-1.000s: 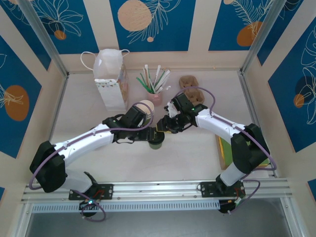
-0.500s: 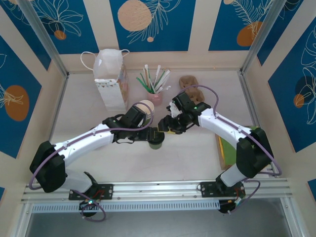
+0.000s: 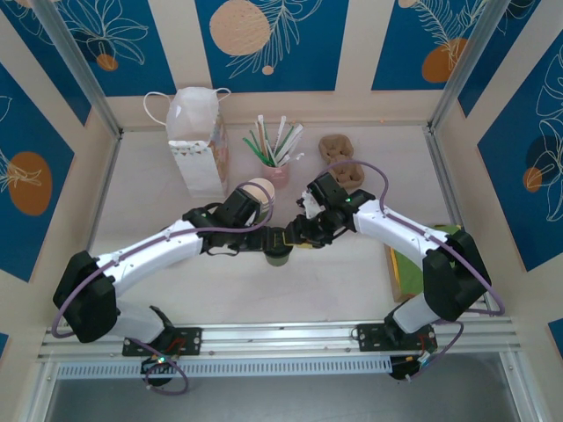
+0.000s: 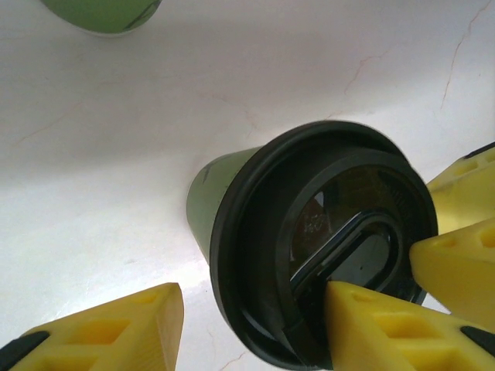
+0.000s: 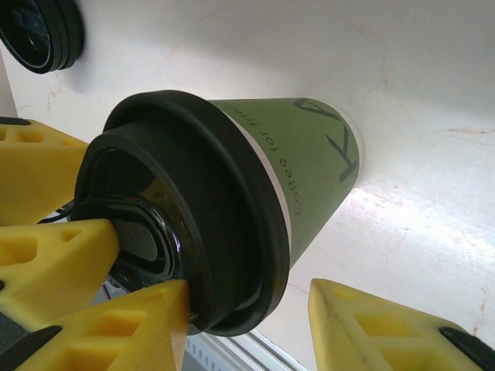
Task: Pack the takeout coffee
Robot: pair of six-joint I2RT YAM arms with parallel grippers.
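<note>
Your takeout coffee (image 3: 280, 256) stood upright near the middle of the counter (image 3: 334, 290), at 6 o'clock from the pink cup of straws (image 3: 278, 171). Your left claw (image 4: 254, 292), at the cup's 11 o'clock, was partly spread, one finger (image 4: 379, 328) over the black lid (image 4: 309, 224), the other clear of the cup. Your right claw (image 5: 249, 297), at 1 o'clock, straddled the lid's rim, partly spread too, one finger apart from the cup.

My white-shelled left arm (image 3: 149, 251) and matching right arm (image 3: 396, 230) have black joints, with a thin purple cable (image 3: 54, 321) looping along each. My left gripper (image 4: 254, 290) and right gripper (image 5: 249, 286) carry bright yellow plastic wedge fingers (image 4: 100, 328) with triangular hollows, black at the roots, I think.
</note>
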